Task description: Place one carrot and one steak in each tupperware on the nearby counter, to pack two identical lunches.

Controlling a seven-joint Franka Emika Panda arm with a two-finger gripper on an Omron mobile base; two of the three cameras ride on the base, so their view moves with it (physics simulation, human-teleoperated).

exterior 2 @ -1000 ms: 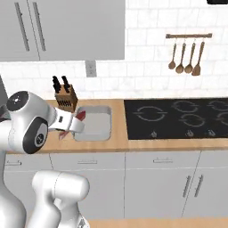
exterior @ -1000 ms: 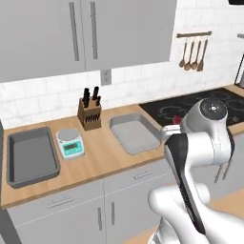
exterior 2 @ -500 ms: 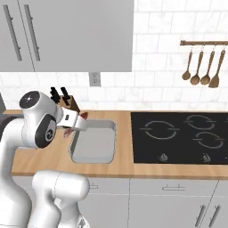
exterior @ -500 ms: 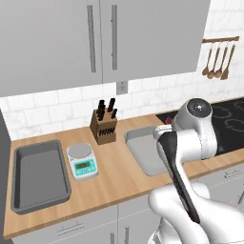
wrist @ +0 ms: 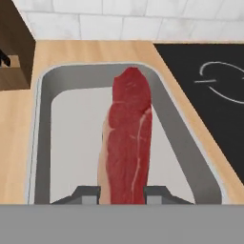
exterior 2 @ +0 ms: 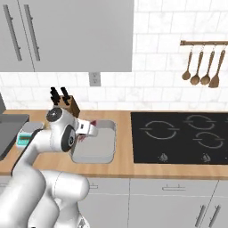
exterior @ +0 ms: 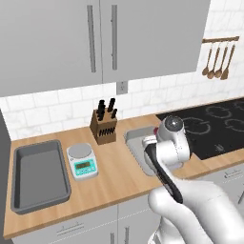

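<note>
Closest to me, the claw is clamped on a steak, one dark fingertip pressed against each side of the meat. The steak is a long red slab with pale pinkish streaks and a fatty edge, and it sticks straight out from the fingertips. It hangs over a grey tupperware, whose floor lies bare beneath it. From the right base view the claw sits at the far left corner of that same tupperware, with a sliver of the red steak showing at the hand.

The tupperware rests on the wooden worktop, just left of the black cooktop. In the left base view the arm's round joint covers much of this container, leaving its far left corner in sight.

Further along the worktop to the left stands a small kitchen scale with a green display, and beyond that lies the second tupperware, well apart from the first; I can see nothing inside it.

At the back, against the white tiled wall, a wooden knife block stands between the scale and the nearer container. Grey wall cabinets hang above, and wooden spoons dangle from a rail over the cooktop.
</note>
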